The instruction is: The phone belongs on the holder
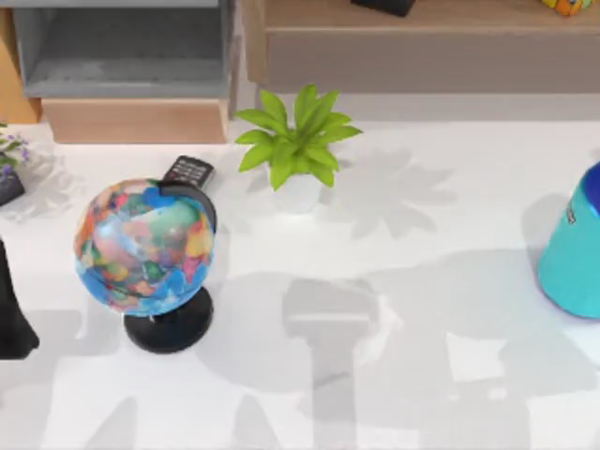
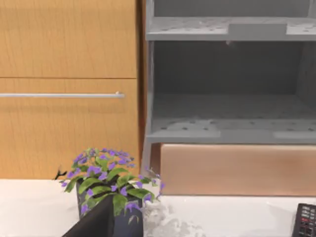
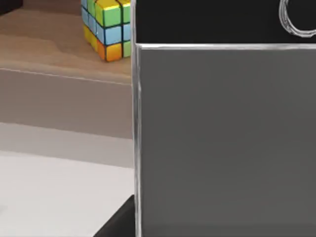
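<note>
Right fingers' state unclear, phone (image 3: 224,138) upright, close before right wrist camera, colourful cube (image 3: 107,27) on shelf behind

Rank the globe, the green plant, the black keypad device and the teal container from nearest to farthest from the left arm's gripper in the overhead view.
Measured from the left gripper, at the top view's left edge:
1. globe, close beside it, on the left.
2. keypad device, just behind the globe.
3. green plant, centre back.
4. teal container, at the far right edge.
</note>
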Available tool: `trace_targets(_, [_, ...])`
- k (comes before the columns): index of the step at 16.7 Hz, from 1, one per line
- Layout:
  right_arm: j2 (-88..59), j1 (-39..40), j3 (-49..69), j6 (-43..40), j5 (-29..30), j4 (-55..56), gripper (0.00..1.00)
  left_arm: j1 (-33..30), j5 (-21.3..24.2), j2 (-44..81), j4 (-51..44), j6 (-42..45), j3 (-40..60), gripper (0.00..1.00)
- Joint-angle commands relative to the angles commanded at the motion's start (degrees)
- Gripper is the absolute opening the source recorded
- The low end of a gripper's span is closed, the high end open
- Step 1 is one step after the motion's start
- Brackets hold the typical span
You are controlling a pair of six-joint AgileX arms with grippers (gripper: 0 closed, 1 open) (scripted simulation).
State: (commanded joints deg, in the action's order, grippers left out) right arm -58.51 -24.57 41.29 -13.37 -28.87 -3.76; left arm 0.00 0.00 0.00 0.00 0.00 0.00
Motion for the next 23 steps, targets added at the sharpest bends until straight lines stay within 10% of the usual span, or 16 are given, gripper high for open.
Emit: trace_targets(23, [-0.85,-11.63,-7.13,-1.45,-4.52,0.81,0.00,0.00,0.00,0.00,0.00,0.00,0.00,1.00])
